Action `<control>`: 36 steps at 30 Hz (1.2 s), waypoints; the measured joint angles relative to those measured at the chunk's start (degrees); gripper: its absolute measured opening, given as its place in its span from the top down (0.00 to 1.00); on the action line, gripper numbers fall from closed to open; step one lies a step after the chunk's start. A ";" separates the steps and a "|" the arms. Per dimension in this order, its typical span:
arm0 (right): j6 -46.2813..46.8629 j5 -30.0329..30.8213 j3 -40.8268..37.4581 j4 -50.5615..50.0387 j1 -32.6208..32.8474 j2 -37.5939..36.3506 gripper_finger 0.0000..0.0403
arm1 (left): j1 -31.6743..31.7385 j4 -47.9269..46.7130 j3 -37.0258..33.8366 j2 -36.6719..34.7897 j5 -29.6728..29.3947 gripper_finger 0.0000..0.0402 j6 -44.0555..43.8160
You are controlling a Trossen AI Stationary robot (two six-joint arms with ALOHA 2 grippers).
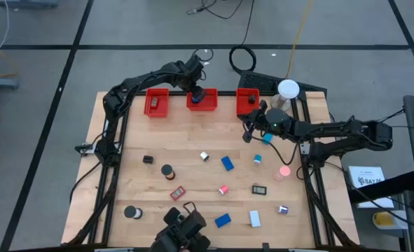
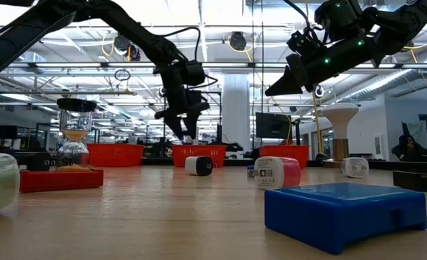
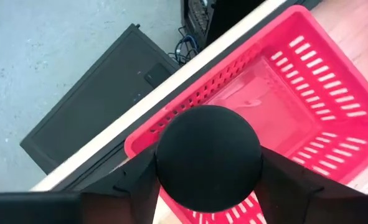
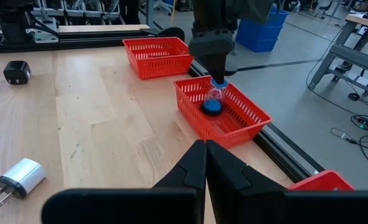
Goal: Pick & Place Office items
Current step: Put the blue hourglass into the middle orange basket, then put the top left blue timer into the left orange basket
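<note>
A: Left wrist view looks straight down on a dark round cap of the sand timer (image 3: 208,158), with that arm's fingers on either side of it and the middle red bin (image 3: 333,99) underneath. Whether the fingers are pinching the cap or have let go cannot be told from there.

B: The right wrist view adds what is missing. It shows the left gripper (image 4: 217,76) from the side, over the timer's top, with the blue base down inside the bin, apparently on its floor.

A: Then the step looks like the release. To do it well, the arm should open fully and rise straight up, so that a finger does not catch the cap and tip the timer.

B: The high view gives the layout: three bins along the far edge, with many items spread over the table.

A: And the right gripper (image 4: 205,168)?

B: It is clenched on nothing, and it hovers above the table near the right-hand bin (image 1: 246,102).
</note>
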 joint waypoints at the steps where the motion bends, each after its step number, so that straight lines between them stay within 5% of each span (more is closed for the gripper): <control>1: 0.02 0.02 0.00 -0.02 0.00 0.00 1.00 | -0.02 -0.03 -0.03 0.00 -0.64 0.38 -0.06; 6: 0.05 0.02 0.00 -0.04 0.00 0.00 1.00 | 0.04 -0.38 -0.11 -0.76 -1.01 0.17 1.42; 11: 0.06 0.11 0.00 0.00 0.00 0.00 1.00 | -0.06 -0.69 -0.12 -5.25 -2.55 0.16 5.47; 17: 0.05 0.15 0.00 0.02 0.02 0.00 1.00 | -2.34 3.79 -6.48 -13.35 -2.27 0.38 10.66; 26: 0.06 0.24 0.00 1.33 0.00 -0.02 1.00 | -6.15 37.03 -38.17 -32.33 7.76 0.77 5.80; 31: 4.46 0.13 0.00 0.86 0.02 -0.02 1.00 | -8.50 41.34 -44.84 -37.97 11.04 0.93 4.74; 36: 7.77 0.09 -0.01 0.66 0.02 -0.02 1.00 | -14.32 58.53 -55.87 -40.52 14.92 0.97 5.46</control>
